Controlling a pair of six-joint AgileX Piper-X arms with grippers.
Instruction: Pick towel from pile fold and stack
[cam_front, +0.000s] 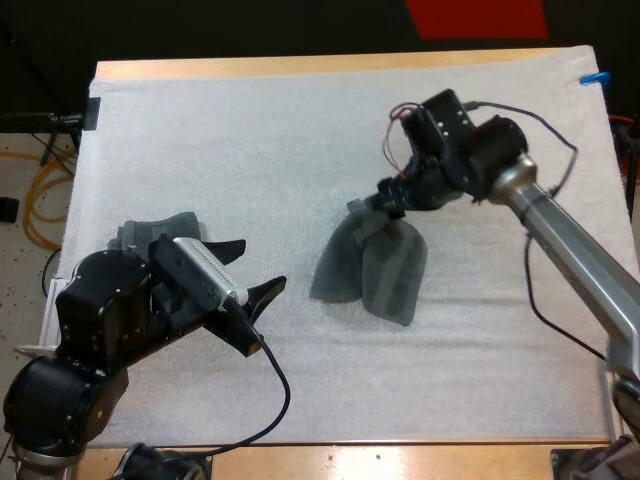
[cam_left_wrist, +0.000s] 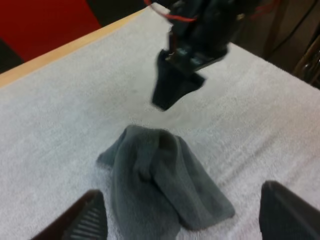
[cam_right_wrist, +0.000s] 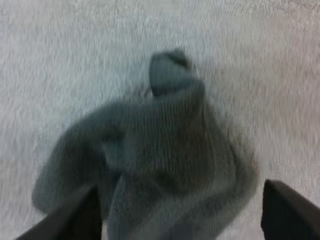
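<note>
Towel (cam_front: 368, 265) lies crumpled near the middle of the mat (cam_front: 250, 130), a little toward the right edge. It is a dark grey-green heap with its narrow end pointing at the far edge. Right gripper (cam_front: 385, 200) hangs at that narrow far end, and its fingers (cam_right_wrist: 287, 212) are spread. In the right wrist view they stand wide to either side with the towel bunched below and between them. One finger is over bare mat, the other overlaps the edge of the cloth. Seen from the left wrist view, the right gripper sits just beyond the towel's far tip with a strip of white mat between them, so it isn't pinching the cloth. Left gripper (cam_front: 255, 270) is over the near left part of the mat, pointing toward the towel but well apart from it. Its fingers (cam_left_wrist: 87, 220) are spread wide and clear of any cloth. Behind the left gripper, close to the mat's left edge, the pile (cam_front: 165, 225) of grey-green cloth peeks out, partly hidden. Folded or crumpled, can't tell.
</note>
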